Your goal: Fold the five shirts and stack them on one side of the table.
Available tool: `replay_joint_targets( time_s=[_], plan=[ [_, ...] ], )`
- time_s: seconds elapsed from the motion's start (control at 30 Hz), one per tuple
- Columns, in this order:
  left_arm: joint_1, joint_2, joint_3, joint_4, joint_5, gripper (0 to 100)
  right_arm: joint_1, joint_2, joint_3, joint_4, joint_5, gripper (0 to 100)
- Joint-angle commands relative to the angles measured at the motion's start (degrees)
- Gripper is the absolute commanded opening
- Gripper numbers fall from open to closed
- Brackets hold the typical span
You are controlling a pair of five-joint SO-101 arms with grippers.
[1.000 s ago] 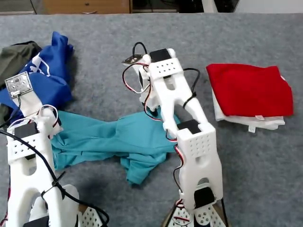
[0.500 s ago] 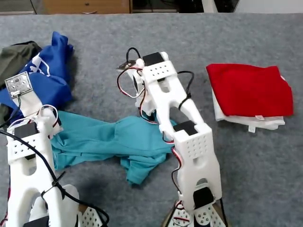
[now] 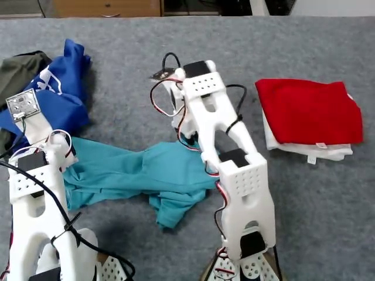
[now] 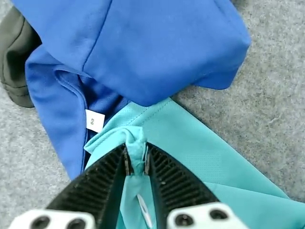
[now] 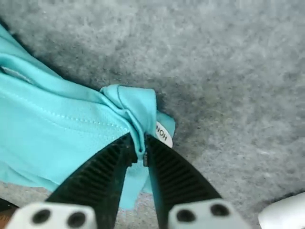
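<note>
A teal shirt lies crumpled and stretched across the table's middle between the two arms. My left gripper is shut on a pinched fold of the teal shirt, close to the blue shirt. My right gripper is shut on a bunched corner of the teal shirt that carries a small white tag. A blue shirt and a dark olive shirt lie heaped at the far left. A folded red shirt rests on a folded white shirt at the right.
The grey carpet-like tabletop is bare along the far side and at the near right. The right arm's white links stretch across the table's centre. The left arm's white links stand at the near left.
The right arm swung a little to the left half a second ago and has come back to about where it was; the teal shirt barely shifted. The left arm has kept still.
</note>
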Motion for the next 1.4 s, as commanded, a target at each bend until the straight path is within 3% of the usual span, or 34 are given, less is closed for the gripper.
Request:
replay_joint_targets(
  time_s=[0.0,0.13,0.83,1.1,1.27,1.37],
  plan=[
    [0.44,-0.48,-0.18,-0.79,0.18,2,0.04,-3.3,0.22,0.62,0.62,5.8],
    [0.44,-0.48,-0.18,-0.79,0.18,2,-1.36,-4.79,4.79,0.18,0.35,14.4],
    [0.44,-0.48,-0.18,-0.79,0.18,2,-4.97,-13.85,10.86,-1.14,0.44,12.7],
    [0.44,-0.48,-0.18,-0.79,0.18,2,-4.97,-12.7,18.33,-8.35,0.26,12.5],
    [0.44,-0.48,-0.18,-0.79,0.18,2,-4.62,-12.7,18.24,-9.32,0.18,2.0],
    [0.44,-0.48,-0.18,-0.79,0.18,2,-3.56,-12.7,18.24,-10.81,0.18,1.0]
  ],
)
